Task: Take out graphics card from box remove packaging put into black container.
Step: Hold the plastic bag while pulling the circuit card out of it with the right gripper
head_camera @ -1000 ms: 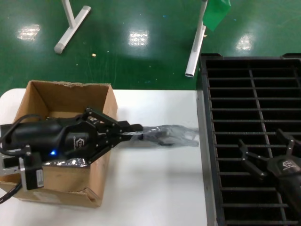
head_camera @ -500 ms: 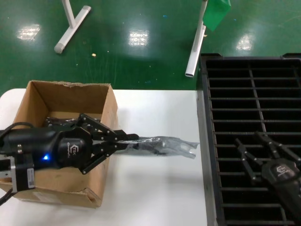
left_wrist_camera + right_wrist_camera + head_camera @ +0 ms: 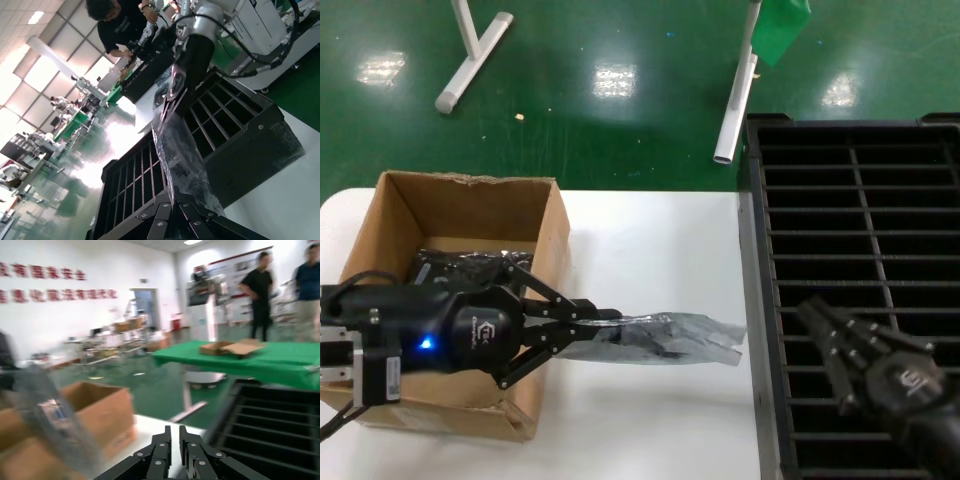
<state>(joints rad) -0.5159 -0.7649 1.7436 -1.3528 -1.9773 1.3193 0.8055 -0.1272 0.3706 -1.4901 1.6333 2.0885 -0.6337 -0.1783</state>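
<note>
We've got the left gripper (image 3: pixel 605 322) clamped on the near end of the packaging (image 3: pixel 665 338), which sticks out toward three o'clock over the white table (image 3: pixel 650 420), just off the box (image 3: pixel 460 215) wall. Compared with a second ago, the arm has slid back toward six o'clock and the bag has come lower and nearer with it, so the bagged graphics card (image 3: pixel 645 340) (a dark shape showing through the plastic) is now fully clear of the carton. More dark bags (image 3: pixel 470 268) sit inside the box at about nine o'clock from the held one.

Over at three o'clock, the right gripper (image 3: pixel 830 335) has changed too: its fingers, spread wide a second ago, are now drawn together and empty, and it has swung toward the bag above the black container (image 3: pixel 860 200). The right wrist view shows its jaws nearly touching.

We read this as extraction done, unwrapping next: the right gripper looks to be lining up for the bag's free end, though it will need to reopen first.
</note>
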